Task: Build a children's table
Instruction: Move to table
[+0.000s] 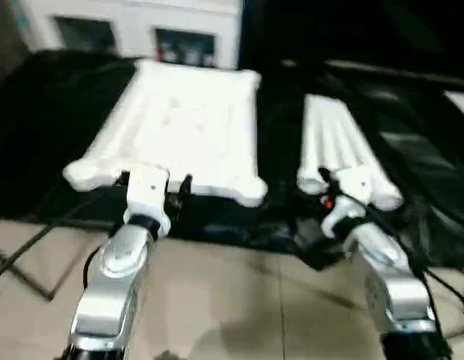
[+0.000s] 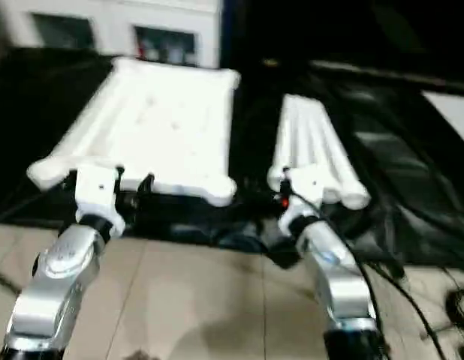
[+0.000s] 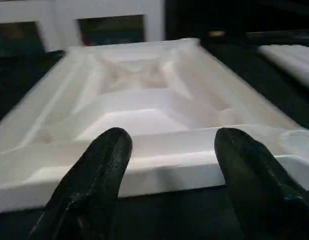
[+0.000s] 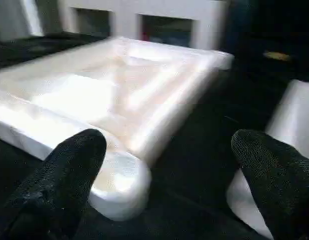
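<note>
Head views showing tabletop (image 1: pixel 183 124) lying underside up, legs (image 1: pixel 338 146) bundled beside it, none fitted yet. Left gripper (image 3: pixel 169 160) and right gripper (image 4: pixel 167 172) both hanging wide, holding nothing.

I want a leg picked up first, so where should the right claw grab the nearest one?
Grip the near flared end of the legs, probably coming from the robot's side. They lie side by side pointing away, so the ends face the open right claw.
</note>
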